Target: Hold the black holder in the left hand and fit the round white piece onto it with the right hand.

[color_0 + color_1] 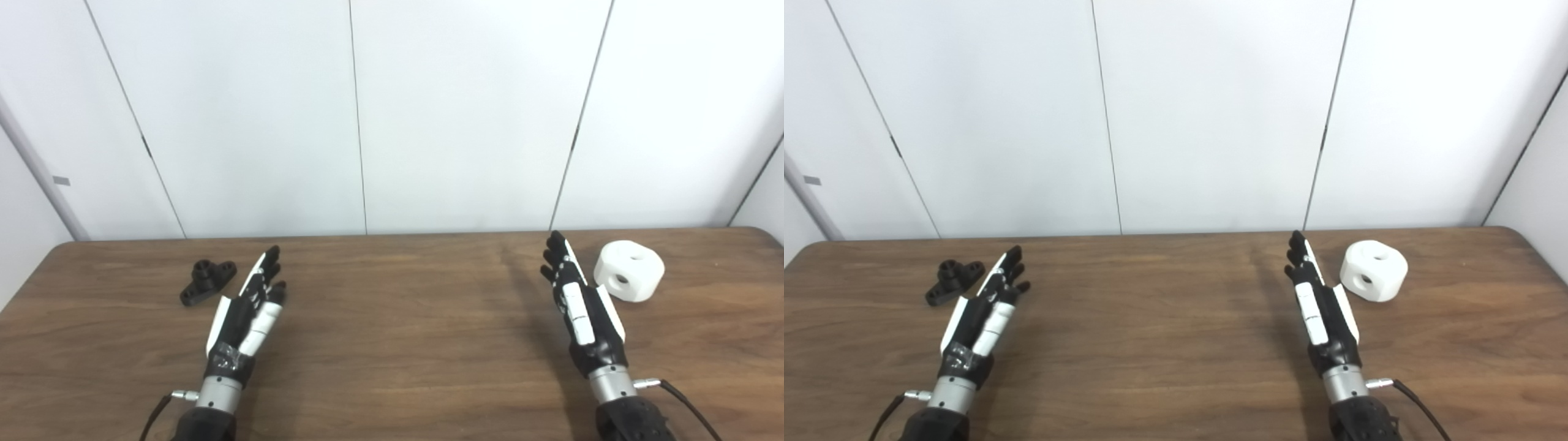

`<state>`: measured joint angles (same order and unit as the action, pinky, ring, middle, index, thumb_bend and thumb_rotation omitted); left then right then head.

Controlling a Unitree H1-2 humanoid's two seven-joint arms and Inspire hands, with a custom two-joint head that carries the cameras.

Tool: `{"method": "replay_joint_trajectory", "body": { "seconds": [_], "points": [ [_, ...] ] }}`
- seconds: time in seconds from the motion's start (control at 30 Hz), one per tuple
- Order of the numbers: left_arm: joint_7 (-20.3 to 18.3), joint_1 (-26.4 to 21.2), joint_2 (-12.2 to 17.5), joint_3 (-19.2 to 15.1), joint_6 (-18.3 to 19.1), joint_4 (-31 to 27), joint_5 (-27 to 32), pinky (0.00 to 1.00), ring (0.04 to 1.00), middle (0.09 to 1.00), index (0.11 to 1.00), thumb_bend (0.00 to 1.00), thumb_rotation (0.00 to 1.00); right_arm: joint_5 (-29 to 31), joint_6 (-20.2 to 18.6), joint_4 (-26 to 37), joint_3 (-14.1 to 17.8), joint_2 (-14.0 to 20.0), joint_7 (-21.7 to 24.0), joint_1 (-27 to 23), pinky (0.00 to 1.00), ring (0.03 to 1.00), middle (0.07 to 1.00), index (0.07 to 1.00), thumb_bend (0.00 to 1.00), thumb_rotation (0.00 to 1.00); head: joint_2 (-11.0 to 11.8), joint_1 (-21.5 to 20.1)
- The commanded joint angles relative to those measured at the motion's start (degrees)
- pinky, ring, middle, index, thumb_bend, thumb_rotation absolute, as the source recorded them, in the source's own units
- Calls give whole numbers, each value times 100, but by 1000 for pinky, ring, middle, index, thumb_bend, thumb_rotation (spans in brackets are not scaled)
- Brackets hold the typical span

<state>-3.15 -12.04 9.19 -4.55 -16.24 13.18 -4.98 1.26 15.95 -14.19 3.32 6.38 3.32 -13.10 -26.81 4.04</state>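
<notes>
Wood-grain table (392, 343) — matt; smooth

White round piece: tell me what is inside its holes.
The white round piece on the table shows one hole on top and one in its side; the side one looks dark, the top one pale, with nothing visible inside. How deep they run, or whether they meet, cannot be seen.

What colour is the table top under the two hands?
Dark brown wood grain table top, shown equally well in both views; the left eye view serves.

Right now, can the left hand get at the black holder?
Probably yes. The left hand is open beside the black holder, with only bare table between them.
</notes>
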Motion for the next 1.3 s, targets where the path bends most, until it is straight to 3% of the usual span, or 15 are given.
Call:
{"method": "replay_joint_trajectory", "body": {
  "seconds": [0.0,0.13,0.3,0.47,0.57,0.67,0.77,1.0,1.13,1.27],
  "points": [
    [153,171,145,-15,68,-107,-207,925,964,969,945,673,471,67,86,-370,-16,-83,-5,395,957,988,998,1000,418,1000,-5,38],
    [254,213,280,-1,307,-492,-592,937,976,978,947,710,393,102,47,-372,-1,-73,7,393,957,989,997,1000,429,1000,-10,103],
    [515,182,672,33,394,-856,-1516,960,967,966,923,769,311,88,-7,-336,-1,-67,-2,402,950,986,996,1000,427,1000,1,221],
    [901,139,1049,-113,467,-1054,-2233,901,949,940,900,826,336,94,-9,-323,-11,-70,11,398,954,985,996,1000,397,1000,3,260],
    [1307,107,1266,-255,313,-968,-2566,861,932,917,873,875,340,87,72,-367,-21,-58,27,388,949,985,996,1000,389,1000,15,263],
    [2072,72,1377,-403,193,-772,-3092,847,949,919,843,915,313,109,37,-355,-13,-62,33,385,942,983,994,999,389,1000,19,312],
    [2537,24,1425,-532,130,-580,-3158,909,990,953,857,921,293,136,74,-393,-5,-57,56,374,949,985,995,1000,386,1000,24,329],
    [3098,-78,1513,-658,197,-187,-3171,878,972,972,859,970,277,115,53,-447,-1,-41,82,352,960,992,1000,1000,389,1000,43,388],
    [3080,-152,1544,-687,403,-4,-3053,919,999,999,896,953,268,219,95,-498,21,-39,146,335,971,995,1000,1000,384,1000,41,428],
    [2831,-269,1772,-589,589,340,-2975,976,999,1000,924,957,289,197,79,-504,23,-36,107,334,971,993,998,1000,380,1000,61,507]
  ]
}}
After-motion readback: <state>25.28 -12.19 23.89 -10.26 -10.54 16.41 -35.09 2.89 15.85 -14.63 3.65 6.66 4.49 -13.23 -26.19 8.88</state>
